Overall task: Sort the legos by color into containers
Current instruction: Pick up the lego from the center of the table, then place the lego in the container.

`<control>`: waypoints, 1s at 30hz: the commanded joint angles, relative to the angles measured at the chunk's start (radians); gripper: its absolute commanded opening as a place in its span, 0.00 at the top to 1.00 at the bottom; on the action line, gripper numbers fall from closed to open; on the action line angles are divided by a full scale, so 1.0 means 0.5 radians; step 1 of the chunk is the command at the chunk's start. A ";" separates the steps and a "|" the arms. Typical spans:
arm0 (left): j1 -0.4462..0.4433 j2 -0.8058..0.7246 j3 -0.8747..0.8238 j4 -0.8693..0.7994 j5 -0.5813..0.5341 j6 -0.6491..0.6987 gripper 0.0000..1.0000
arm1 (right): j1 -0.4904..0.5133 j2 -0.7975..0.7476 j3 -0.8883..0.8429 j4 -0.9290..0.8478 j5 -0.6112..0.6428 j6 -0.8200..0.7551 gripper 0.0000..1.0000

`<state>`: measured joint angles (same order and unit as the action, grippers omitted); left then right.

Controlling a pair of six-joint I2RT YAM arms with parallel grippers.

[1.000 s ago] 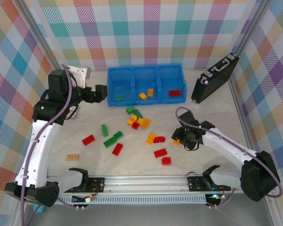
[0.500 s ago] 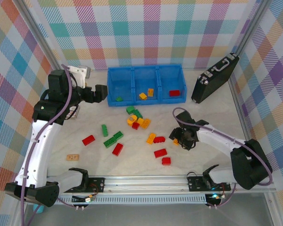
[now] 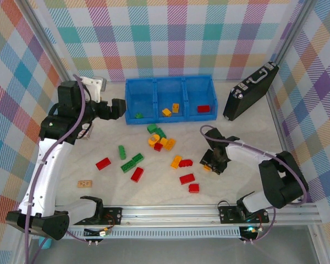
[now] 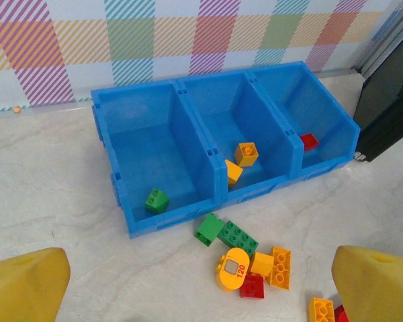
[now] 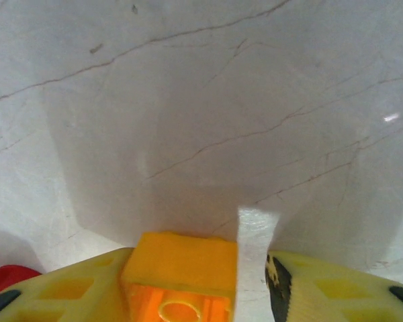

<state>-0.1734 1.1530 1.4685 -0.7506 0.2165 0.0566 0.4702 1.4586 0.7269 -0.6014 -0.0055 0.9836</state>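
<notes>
My right gripper (image 5: 208, 285) straddles a small orange-yellow plastic brick (image 5: 179, 261), its hollow ringed face towards me; I can't tell if it's clamped. My left gripper (image 4: 201, 285) gapes wide.

A rounded orange-yellow lego (image 4: 232, 270) bears a small label reading "120".

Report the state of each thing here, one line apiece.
blue tray, upright; one green, two orange and one red brick inside.
left hand, open, empty.
right hand, low on the table, around an orange brick; grip unclear.
black case, shut.
loose bricks, unsorted on the table.
</notes>
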 commanded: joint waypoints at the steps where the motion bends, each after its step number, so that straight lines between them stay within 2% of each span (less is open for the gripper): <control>1: 0.026 0.010 0.005 0.020 0.000 -0.001 0.00 | -0.015 0.113 0.010 0.209 -0.038 -0.064 0.50; 9: 0.042 0.042 0.008 0.017 0.002 -0.003 0.00 | -0.026 0.261 0.075 0.246 -0.059 -0.133 0.60; 14: 0.049 0.041 0.006 0.016 -0.001 -0.002 0.00 | -0.050 0.327 0.291 0.186 -0.057 -0.305 0.63; 21: 0.058 0.043 0.011 0.007 -0.031 0.009 0.00 | -0.093 0.527 1.015 -0.100 0.035 -0.716 0.67; 26: 0.070 0.054 0.010 0.007 -0.043 0.015 0.00 | -0.095 0.785 1.577 -0.143 0.069 -0.975 0.66; 30: 0.079 0.074 0.009 0.007 -0.044 0.016 0.00 | -0.091 0.985 1.938 -0.020 -0.004 -1.182 0.66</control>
<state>-0.1474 1.1816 1.4685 -0.7509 0.1997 0.0574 0.4255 1.8969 1.6264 -0.6308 0.0132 0.5152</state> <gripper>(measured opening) 0.999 0.336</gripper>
